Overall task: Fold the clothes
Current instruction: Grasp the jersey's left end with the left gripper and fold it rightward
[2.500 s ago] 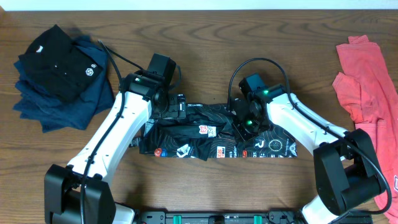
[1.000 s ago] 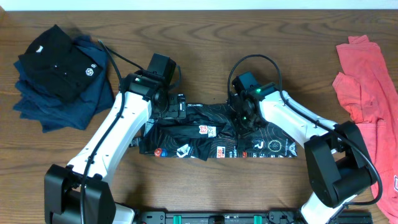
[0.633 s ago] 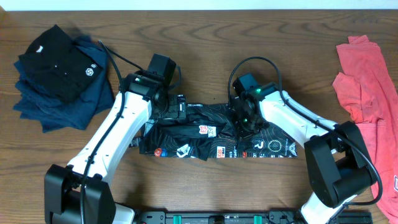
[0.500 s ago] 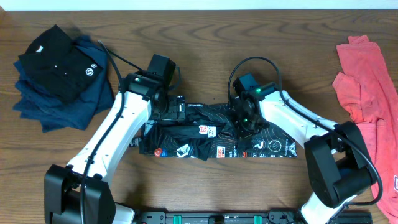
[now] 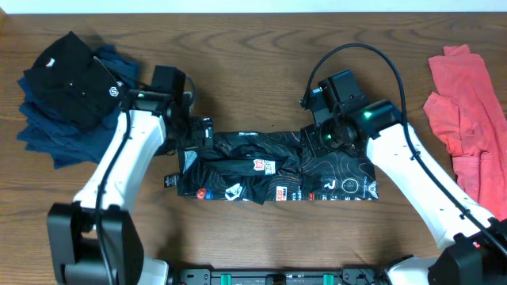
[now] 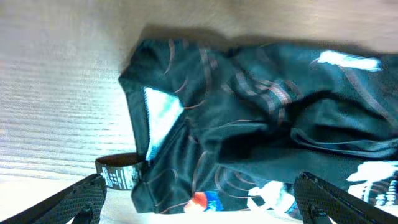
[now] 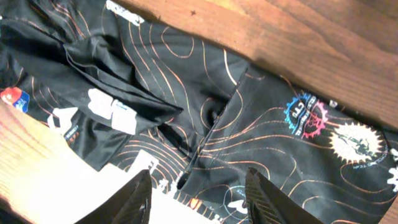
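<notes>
1. Looking down on a brown wooden table (image 5: 261, 47) with bold wavy grain. Meets a pale strip (image 5: 253, 5) of room beyond the far edge, too thin to identify.
2. Finds the jersey (image 5: 277, 168) lying on that wood as a long, crumpled black band. Places it right beneath both grippers and across the gap between them. Shows thin contour lines, sponsor patches and white lettering.
3. Finds the left gripper (image 5: 198, 136) spread wide and holding nothing, above the jersey's far corner. Sees through its wrist camera both fingers (image 6: 78, 198) far apart, with rumpled cloth and pale wood below.
4. Finds the right gripper (image 5: 331, 134) released too, above the jersey's far edge. Shows its fingers (image 7: 138, 199) apart over contour-printed fabric, gripping nothing. Cannot tell whether the tips touch the cloth.
5. Notes a small dark tag (image 5: 169, 180) on the wood just outward of the left gripper, beside the jersey's end.
6. Places a stack of dark clothes (image 5: 79, 138) well outward of the left gripper, apart from the jersey, with a black polo (image 5: 67, 79) on top of navy fabric.
7. Places a coral-red shirt (image 5: 467, 119) well outward of the right gripper, running off the side of the overhead view.
8. Picks out a black rail (image 5: 261, 275) with green fittings at the table's near edge, back behind both grippers by the arm bases.
</notes>
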